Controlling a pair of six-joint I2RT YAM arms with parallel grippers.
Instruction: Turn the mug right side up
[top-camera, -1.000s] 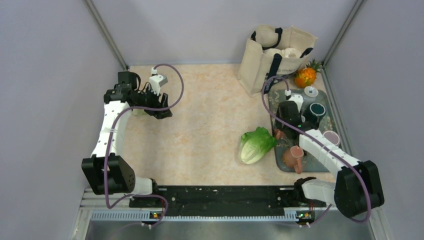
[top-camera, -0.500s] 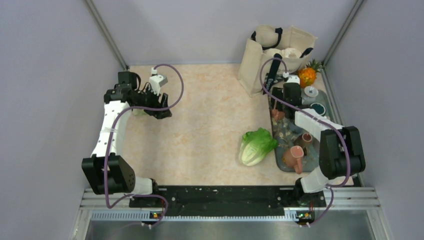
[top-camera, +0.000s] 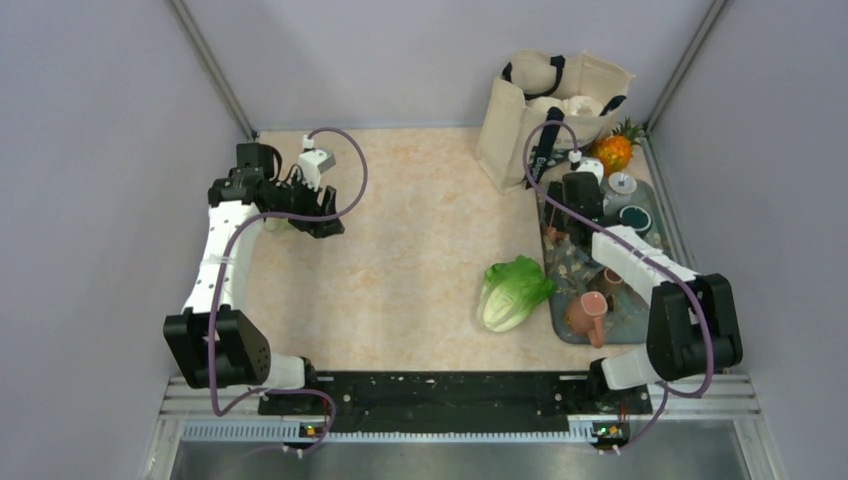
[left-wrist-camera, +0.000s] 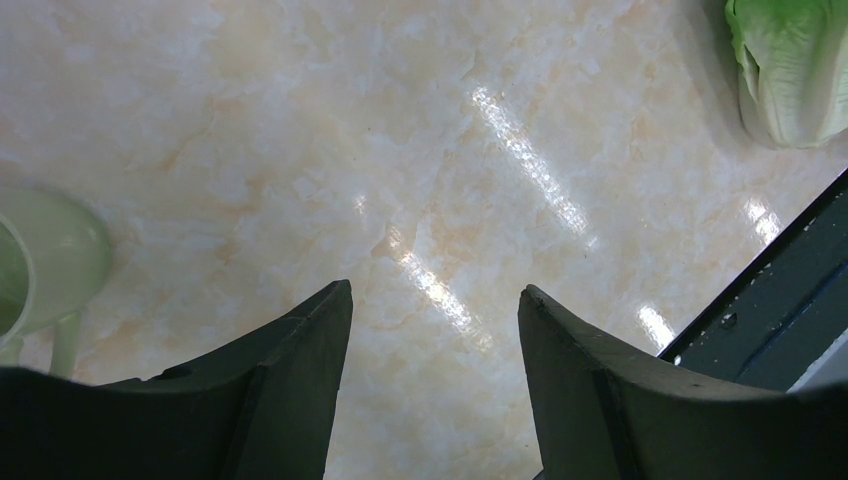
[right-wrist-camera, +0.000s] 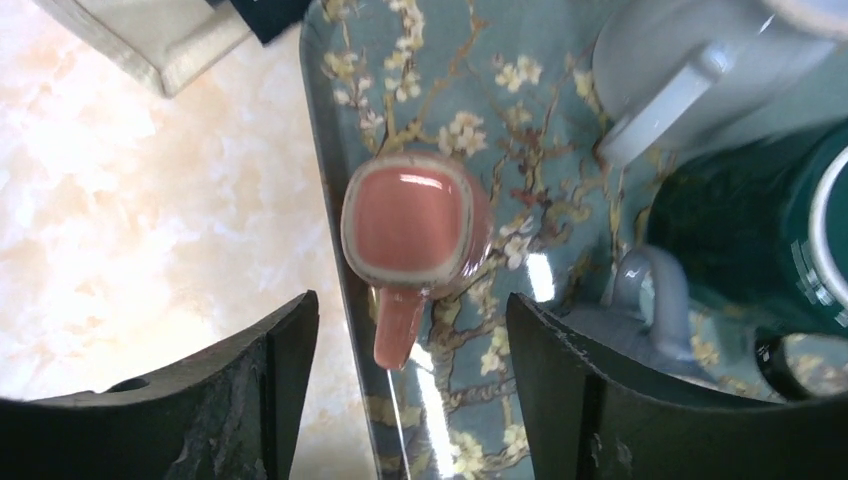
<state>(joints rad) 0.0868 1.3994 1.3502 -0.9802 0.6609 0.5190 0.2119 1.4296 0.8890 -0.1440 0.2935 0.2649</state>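
A small pink mug (right-wrist-camera: 415, 225) stands upside down at the left edge of the floral tray (right-wrist-camera: 480, 100), base up. Its handle (right-wrist-camera: 398, 325) points toward my fingers. It also shows in the top view (top-camera: 553, 234). My right gripper (right-wrist-camera: 410, 300) is open above it, jaws on either side of the handle and not touching; in the top view it (top-camera: 575, 215) hangs over the tray's far left part. My left gripper (left-wrist-camera: 435, 288) is open and empty over bare table at the far left (top-camera: 320, 220).
On the tray (top-camera: 570, 270) are a white mug (right-wrist-camera: 690, 60), a dark green mug (right-wrist-camera: 780, 230), a grey mug handle (right-wrist-camera: 660, 290) and two other pink mugs (top-camera: 612, 280) (top-camera: 585, 315). A lettuce (top-camera: 512, 290) lies left of it. A tote bag (top-camera: 555, 110), a pineapple (top-camera: 612, 150) and a pale green mug (left-wrist-camera: 40, 260) are also here.
My right arm swung from the middle of the tray toward its far end, then came back slightly, and now hangs over the small pink mug. The left arm has not moved.
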